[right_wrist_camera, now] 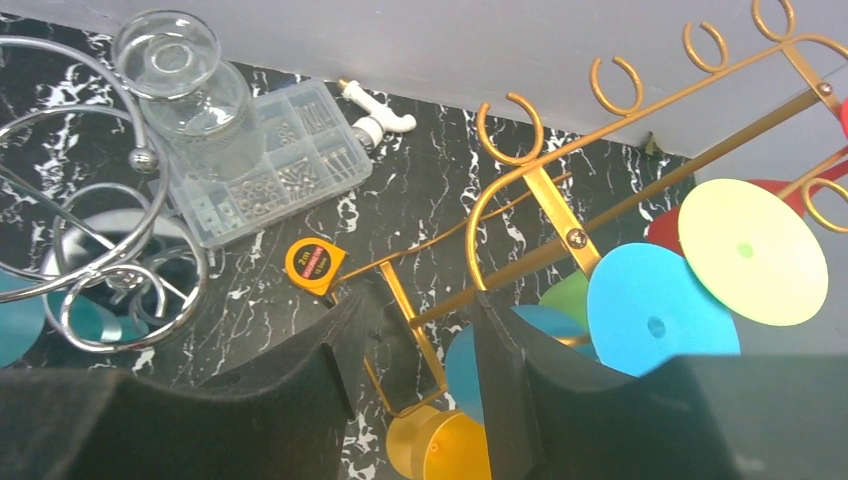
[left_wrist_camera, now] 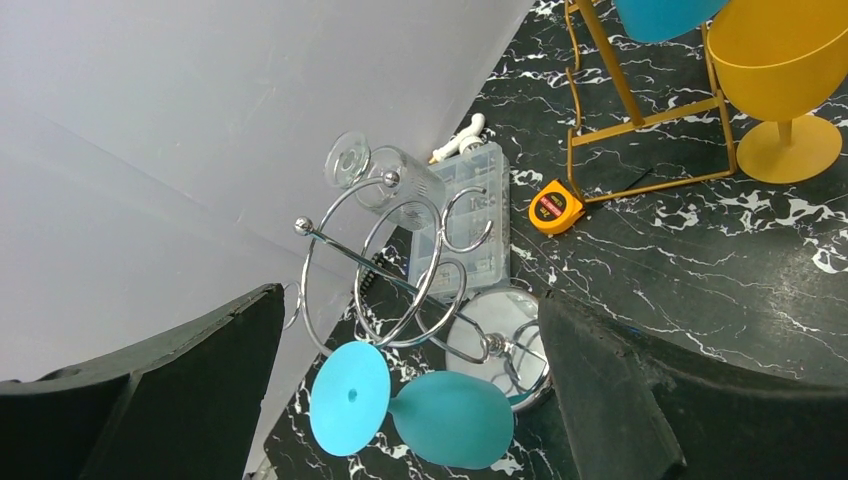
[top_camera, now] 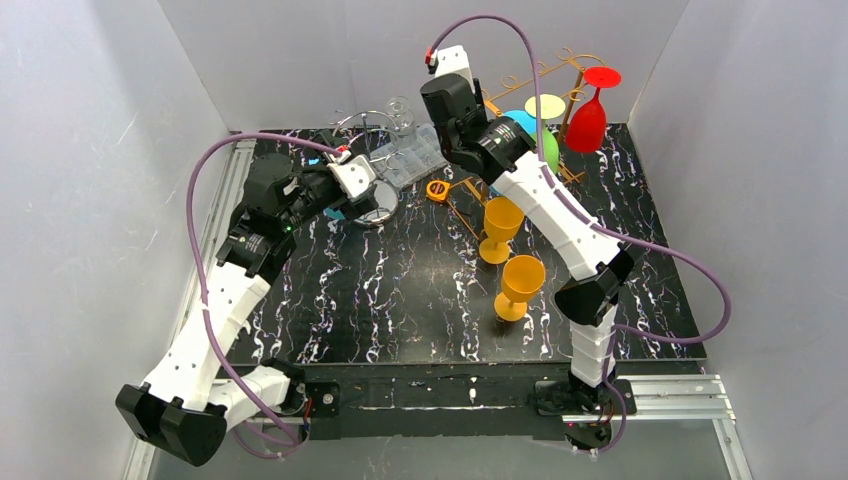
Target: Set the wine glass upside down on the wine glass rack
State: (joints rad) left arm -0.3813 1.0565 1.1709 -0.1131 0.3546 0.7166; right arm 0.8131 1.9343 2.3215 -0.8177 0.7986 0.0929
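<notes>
Top view: two robot arms reach over a black surface [top_camera: 400, 300] veined white like marble. I judge the glasses left to hang are the orange wine glass [top_camera: 502, 225] and a second orange glass [top_camera: 520, 285]. Both stand upright on their feet, stems vertical and bowls open to the ceiling, right beside my right forearm and well apart from the left arm.

My right hand [right_wrist_camera: 425, 305] hovers high at the gold wire rack [right_wrist_camera: 575, 238]. Its dark padded fingers are partly apart and I see nothing clamped between them. From that hand the first orange glass lies below and back toward the arm bases; its rim shows at the bottom of the wrist view. I judge the right arm the nearer for the grasp, and the glass must be flipped end over end before hanging.

My left hand [left_wrist_camera: 410, 300] gapes fully apart and empty, facing the chrome spiral rack [left_wrist_camera: 485, 320], where a teal glass [left_wrist_camera: 450, 420] hangs.

The glasses look like smooth, matte, opaque plastic with round flat feet. A blue glass [right_wrist_camera: 655, 310] and a red glass [top_camera: 588, 120] hang foot-up on the gold rack.
</notes>
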